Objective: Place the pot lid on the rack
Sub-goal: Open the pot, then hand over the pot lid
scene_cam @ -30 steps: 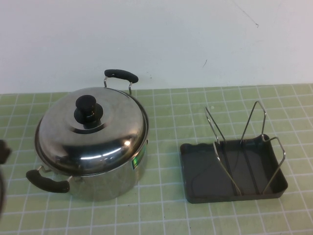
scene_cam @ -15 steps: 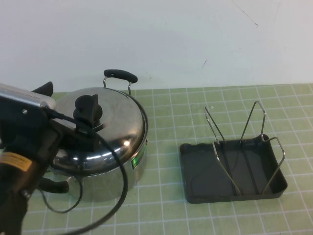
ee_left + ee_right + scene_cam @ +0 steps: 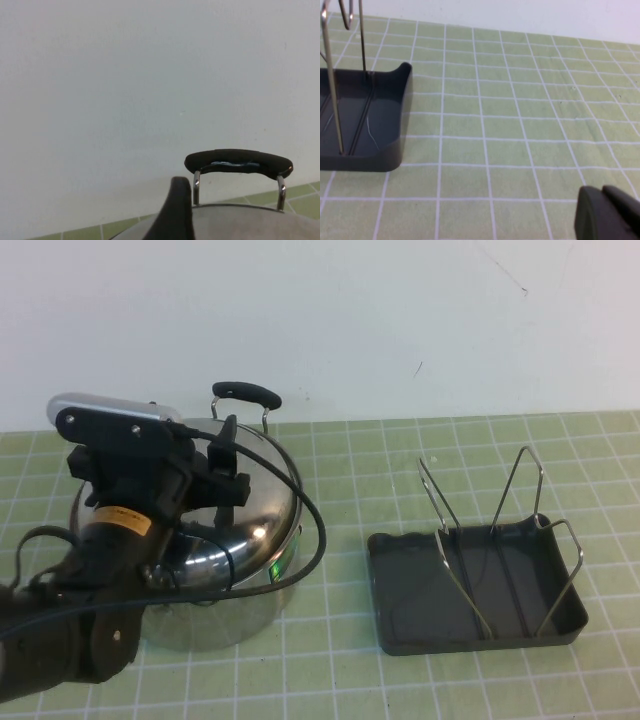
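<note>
The shiny steel pot lid (image 3: 265,505) sits on the pot (image 3: 235,615) at the left of the mat. Its black knob is hidden behind my left gripper (image 3: 222,462), which hovers over the lid's centre with its fingers apart. In the left wrist view one black finger (image 3: 178,210) stands over the lid's dome (image 3: 250,224), facing the pot's far handle (image 3: 237,162). The dark grey rack (image 3: 480,585) with wire loops stands to the right, empty. My right gripper (image 3: 607,212) is shut and empty, held well above the mat, off to the right of the rack; it is out of the high view.
The green gridded mat (image 3: 340,680) covers the table. A white wall (image 3: 400,330) rises close behind the pot. The left arm's cable (image 3: 315,540) loops over the lid's right side. Open mat lies between pot and rack.
My left arm has swung in from the left edge and forward over the pot; the gripper now covers the lid's knob. The pot, lid and rack have not moved.
</note>
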